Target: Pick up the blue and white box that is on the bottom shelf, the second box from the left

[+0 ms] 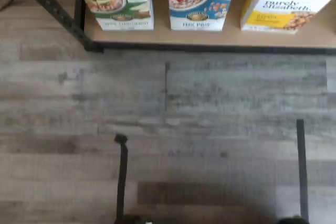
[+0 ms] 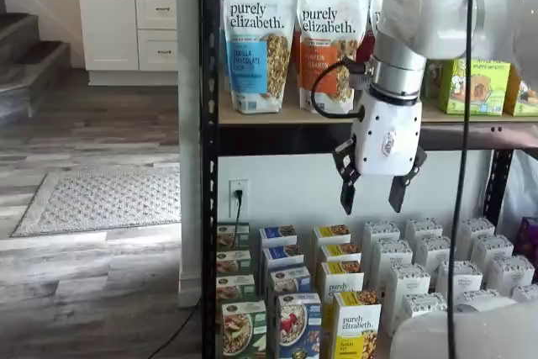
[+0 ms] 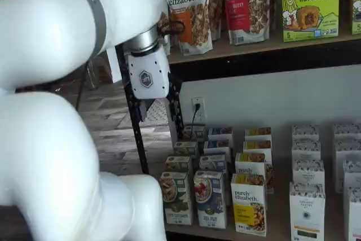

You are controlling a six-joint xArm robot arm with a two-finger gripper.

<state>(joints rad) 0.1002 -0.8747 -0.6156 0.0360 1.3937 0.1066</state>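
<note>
Blue and white box [image 2: 298,324] upright on the bottom shelf [image 1: 210,38], long axis vertical, front facing out, second along the front row. Left of it, green box [image 2: 243,328]; right, yellow box [image 2: 357,324]. Gripper [image 2: 372,197] high above, fingers apart, holding nothing, touching nothing.

I see the blue and white box [image 2: 299,325] upright at the bottom shelf [image 1: 210,38] front edge, well below my open gripper [image 2: 373,197].
</note>
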